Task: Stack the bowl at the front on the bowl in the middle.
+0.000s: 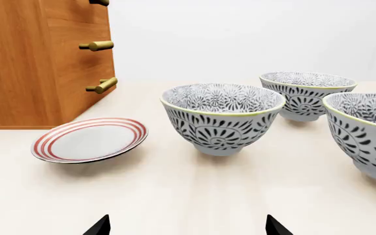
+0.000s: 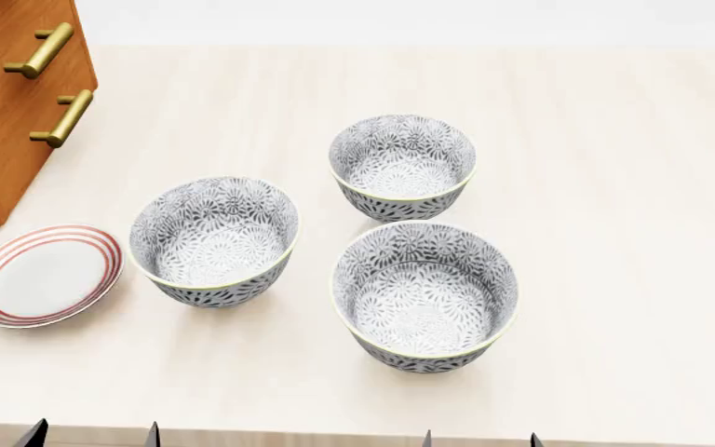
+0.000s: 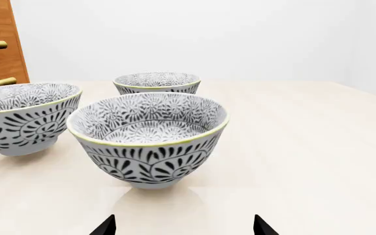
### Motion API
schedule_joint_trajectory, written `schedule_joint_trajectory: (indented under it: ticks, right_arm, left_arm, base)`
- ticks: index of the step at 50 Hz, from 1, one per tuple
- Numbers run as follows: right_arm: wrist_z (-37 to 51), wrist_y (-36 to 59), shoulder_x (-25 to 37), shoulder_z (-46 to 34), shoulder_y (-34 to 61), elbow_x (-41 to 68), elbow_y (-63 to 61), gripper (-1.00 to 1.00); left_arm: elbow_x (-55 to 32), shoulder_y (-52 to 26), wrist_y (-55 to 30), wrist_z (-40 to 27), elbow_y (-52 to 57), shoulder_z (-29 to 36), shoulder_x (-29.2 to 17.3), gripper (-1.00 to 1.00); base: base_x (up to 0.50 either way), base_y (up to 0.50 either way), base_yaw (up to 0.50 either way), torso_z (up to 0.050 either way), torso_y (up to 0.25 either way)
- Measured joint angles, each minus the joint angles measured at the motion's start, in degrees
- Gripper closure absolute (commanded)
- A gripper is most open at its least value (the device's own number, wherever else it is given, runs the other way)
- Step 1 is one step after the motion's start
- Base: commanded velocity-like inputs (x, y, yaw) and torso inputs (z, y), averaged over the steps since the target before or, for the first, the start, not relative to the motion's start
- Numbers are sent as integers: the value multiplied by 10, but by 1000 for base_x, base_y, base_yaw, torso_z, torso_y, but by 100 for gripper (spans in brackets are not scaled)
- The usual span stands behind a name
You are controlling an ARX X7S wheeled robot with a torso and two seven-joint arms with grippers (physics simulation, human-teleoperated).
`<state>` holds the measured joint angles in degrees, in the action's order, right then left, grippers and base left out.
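Observation:
Three look-alike grey-and-white floral bowls with pale-yellow rims stand upright and apart on the pale table. The bowl at the front (image 2: 426,298) (image 3: 149,139) (image 1: 364,132) is nearest the table's near edge, right of centre. The bowl in the middle (image 2: 215,240) (image 1: 222,117) (image 3: 25,117) stands to its left and a little farther back. Both bowls hold nothing. My left gripper (image 2: 92,436) (image 1: 188,227) is open at the near edge, short of the middle bowl. My right gripper (image 2: 482,440) (image 3: 184,227) is open just in front of the front bowl, not touching it.
A third floral bowl (image 2: 401,166) stands farthest back. A flat red-ringed white plate (image 2: 45,276) (image 1: 88,139) lies at the left. A wooden drawer cabinet (image 2: 10,93) (image 1: 37,58) with brass handles rises at the back left. Bare tabletop (image 2: 631,186) spreads to the right.

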<state>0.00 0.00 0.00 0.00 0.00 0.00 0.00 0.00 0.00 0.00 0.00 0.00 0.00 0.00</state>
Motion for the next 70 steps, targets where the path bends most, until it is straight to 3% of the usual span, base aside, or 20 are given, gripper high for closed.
schedule_joint_trajectory:
  ticks: [18,34,44,70]
  right_arm:
    - [26,31,24,-26,3,26,-30,-100]
    - [28,296,65,-32,134,68,-191,-100]
    - [34,395,79,-28,191,85,-244,-100]
    - [63,469,90,-43,223,89,-298,-100]
  left_arm:
    - [-18,-5,-21,-25,19,25,-22,-100]
    - [-36,-126,-253,-41,164,49,-40,-100]
    - [-43,-181,-332,-55,215,57,-46,-100]
    - [-63,-192,-357,-72,262,64,-66,-100]
  base:
    - [0,0,0,0,0]
    - [0,0,0,0,0]
    - [0,0,0,0,0]
    - [0,281,0,0,0]
